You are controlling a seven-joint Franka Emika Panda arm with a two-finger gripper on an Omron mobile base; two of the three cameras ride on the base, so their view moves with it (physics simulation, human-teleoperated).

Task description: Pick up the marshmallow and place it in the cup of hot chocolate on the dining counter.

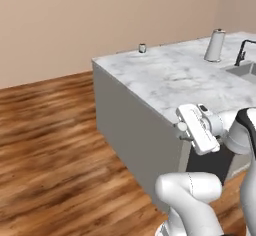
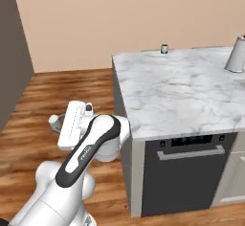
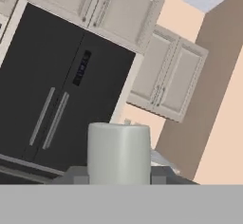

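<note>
Here the end effector grips the marshmallow between its fingers, beside the tabletop. The cup stands at the far corner, well apart. Carry it high, centre it over the cup, then let go low.

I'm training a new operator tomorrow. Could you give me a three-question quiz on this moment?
1. True or false: the cup of hot chocolate stands near a far corner of the dining counter.
2. In the hand view, what sits between the tips of the claw? A) the marshmallow B) a spoon C) nothing
3. Which tall white thing stands on the counter near the black faucet?
Key: 1 true; 2 A; 3 the tapered cylinder with a knob on top.
</note>
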